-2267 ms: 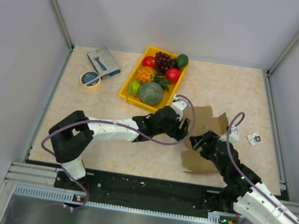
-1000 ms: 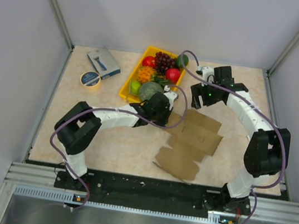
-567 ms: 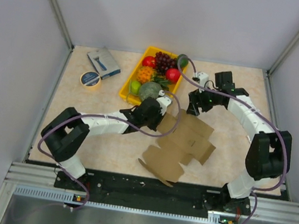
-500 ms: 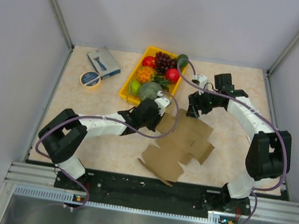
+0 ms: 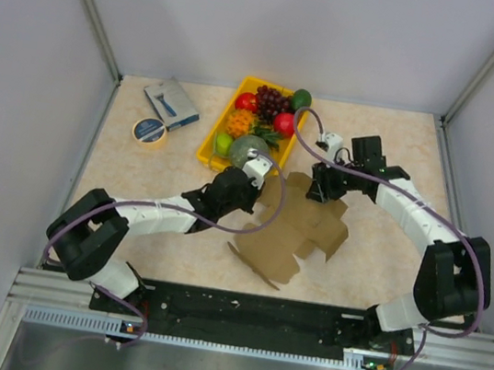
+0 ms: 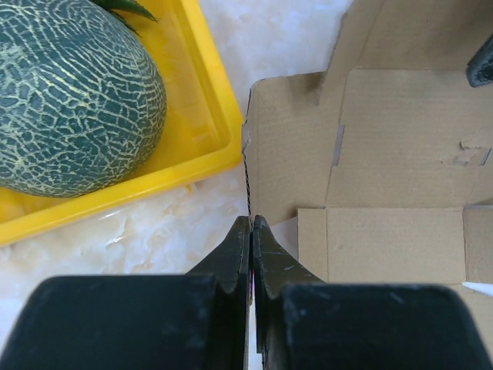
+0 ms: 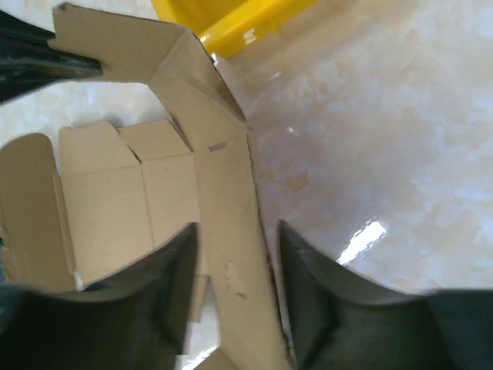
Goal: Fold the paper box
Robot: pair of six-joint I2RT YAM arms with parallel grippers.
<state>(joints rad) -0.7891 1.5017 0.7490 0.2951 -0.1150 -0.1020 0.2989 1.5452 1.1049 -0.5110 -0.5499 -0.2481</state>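
Between the closed jaws of the left gripper (image 6: 251, 225) sits an edge of the box (image 6: 385, 154), tray (image 6: 204, 92) just left; the right gripper (image 7: 235, 231), jaws apart, straddles a flap of it.

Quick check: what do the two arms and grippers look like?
The left arm and right arm have white links, black joints and a looping mauve cable each. The left gripper and right gripper have plain black fingers.
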